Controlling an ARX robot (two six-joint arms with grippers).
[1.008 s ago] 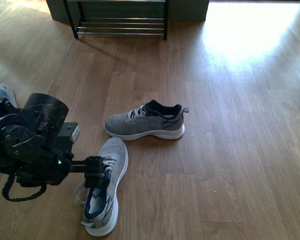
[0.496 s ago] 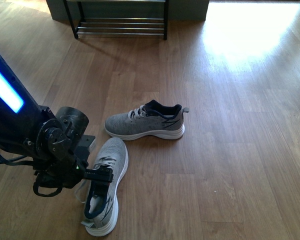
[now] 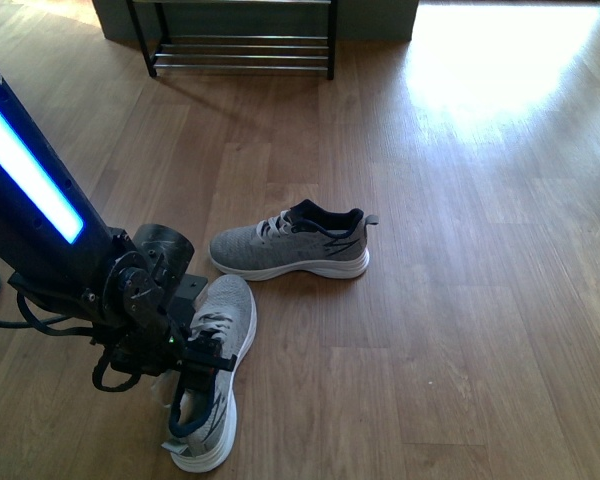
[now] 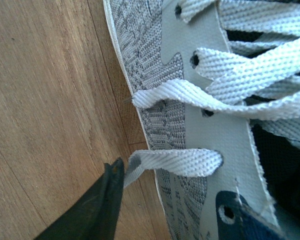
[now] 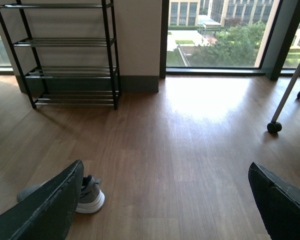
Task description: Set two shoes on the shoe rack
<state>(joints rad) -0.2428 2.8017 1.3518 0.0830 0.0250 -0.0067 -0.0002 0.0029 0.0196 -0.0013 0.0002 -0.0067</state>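
The left pincer (image 3: 208, 362) hangs low over the near grey knit sneaker with a white sole and dark blue lining (image 3: 232, 312), right at its laces. Up close, one black finger (image 4: 96, 210) sits right at the end of a loose grey lace (image 4: 175, 162), beside the shoe's edge. This pincer is about half open, and does not yet have firm hold of anything. The second grey knit sneaker (image 3: 290, 245) rests on its sole just past the first one's toe, very close. The black metal shoe rack with thin silver bars (image 3: 242, 48) stands at the far edge by the wall, well apart from both shoes. Wide bare brown wooden floor (image 3: 460, 300) lies between them and out to the right. The right pincer (image 5: 165, 172) is wide open, with nothing in it.
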